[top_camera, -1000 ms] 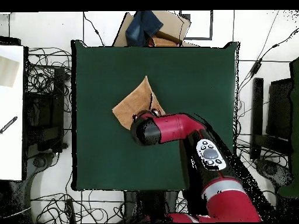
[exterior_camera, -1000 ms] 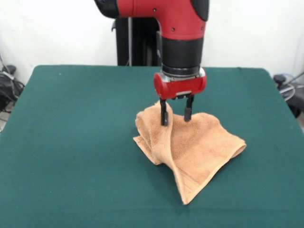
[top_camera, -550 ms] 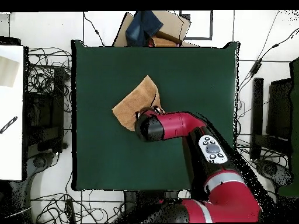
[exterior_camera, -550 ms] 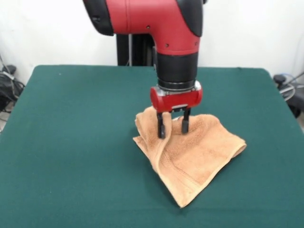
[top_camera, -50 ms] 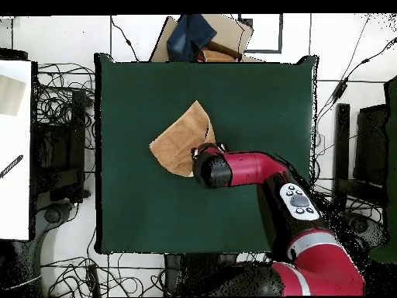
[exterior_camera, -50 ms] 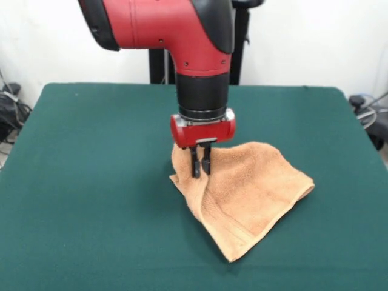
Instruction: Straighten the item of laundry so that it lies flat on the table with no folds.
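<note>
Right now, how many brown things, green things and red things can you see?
Brown: 1, the towel
Green: 1, the table
Red: 1, the robot arm with its gripper
Total: 3

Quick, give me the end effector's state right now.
End effector: closed, its fingers pinching a raised fold of the towel near the towel's far left corner in the front view.
</note>
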